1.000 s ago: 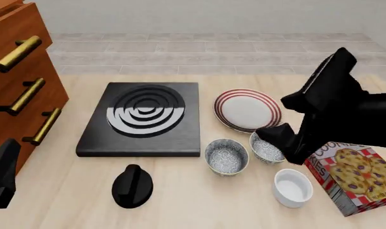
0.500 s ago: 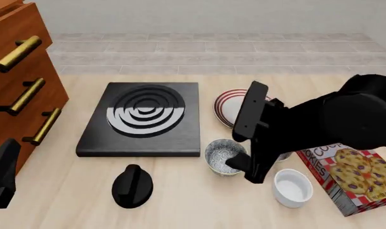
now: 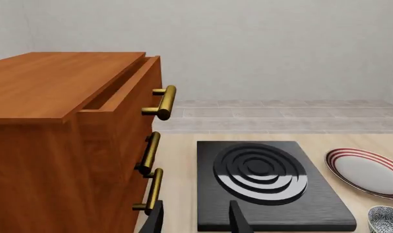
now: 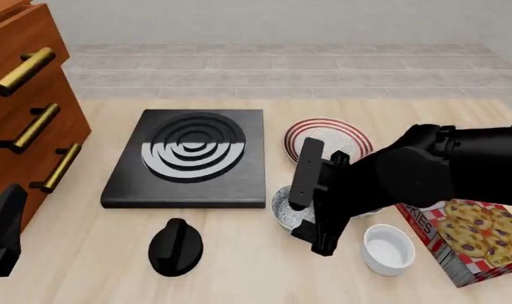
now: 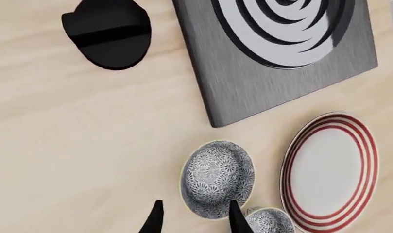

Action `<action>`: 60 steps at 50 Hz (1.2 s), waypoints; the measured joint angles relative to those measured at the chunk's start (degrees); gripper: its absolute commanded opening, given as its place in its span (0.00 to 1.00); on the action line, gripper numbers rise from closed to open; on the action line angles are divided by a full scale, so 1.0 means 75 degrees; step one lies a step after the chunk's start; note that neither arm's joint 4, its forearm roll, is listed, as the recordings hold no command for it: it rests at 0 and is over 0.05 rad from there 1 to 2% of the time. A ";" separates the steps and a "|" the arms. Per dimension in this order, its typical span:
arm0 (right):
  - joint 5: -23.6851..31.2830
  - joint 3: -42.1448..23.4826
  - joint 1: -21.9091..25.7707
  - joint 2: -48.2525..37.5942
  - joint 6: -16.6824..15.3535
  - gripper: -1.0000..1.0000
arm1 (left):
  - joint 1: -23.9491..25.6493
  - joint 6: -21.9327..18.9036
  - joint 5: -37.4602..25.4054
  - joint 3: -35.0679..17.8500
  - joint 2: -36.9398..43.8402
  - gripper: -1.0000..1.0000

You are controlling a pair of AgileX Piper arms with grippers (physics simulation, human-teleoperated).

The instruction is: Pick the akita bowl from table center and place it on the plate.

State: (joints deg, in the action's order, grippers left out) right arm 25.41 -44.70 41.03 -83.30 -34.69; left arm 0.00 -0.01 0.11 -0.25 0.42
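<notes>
The akita bowl (image 5: 217,177), speckled inside with a dark patterned outside, stands on the table just left of an identical bowl (image 5: 269,221). The red-striped white plate (image 5: 329,170) lies beyond them. My right gripper (image 5: 193,222) hovers open above the table, one finger over the bowl's near rim and the other over bare table, touching nothing. In the front view the right arm covers most of the bowl (image 4: 283,204) and part of the plate (image 4: 328,134). My left gripper (image 3: 195,221) is open and empty at the near left, beside the cabinet.
A black stove burner (image 4: 188,158) sits left of the plate, with a black knob (image 4: 175,247) in front of it. A white ramekin (image 4: 388,249) and a cookie box (image 4: 475,237) stand at the near right. A wooden drawer cabinet (image 4: 28,107) fills the left edge.
My right arm has swung left from the cookie-box side and turned downward, now covering both bowls in the front view. The left arm has not moved.
</notes>
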 measured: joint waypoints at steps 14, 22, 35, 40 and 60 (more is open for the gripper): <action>-0.0315 0.0057 0.0117 -0.0405 0.0006 1.00 | 0.0000 -0.0001 0.0000 0.0000 -0.0001 1.00; -0.0463 0.0090 0.0176 -0.0602 0.0105 1.00 | 0.0000 -0.0001 0.0000 0.0000 0.0000 1.00; -0.0736 0.0236 0.0286 -0.0872 0.0374 1.00 | 0.0000 0.0000 0.0000 0.0000 0.0000 1.00; -0.0825 0.0281 0.0317 -0.0951 0.0451 1.00 | 0.0000 0.0000 0.0000 0.0000 0.0000 1.00; -0.1261 0.0432 0.0232 -0.1410 0.0573 1.00 | 0.0000 0.0000 0.0000 0.0000 0.0000 1.00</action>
State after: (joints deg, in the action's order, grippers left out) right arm 15.95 -41.46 42.77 -93.88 -30.39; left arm 0.00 -0.01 0.11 -0.25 0.42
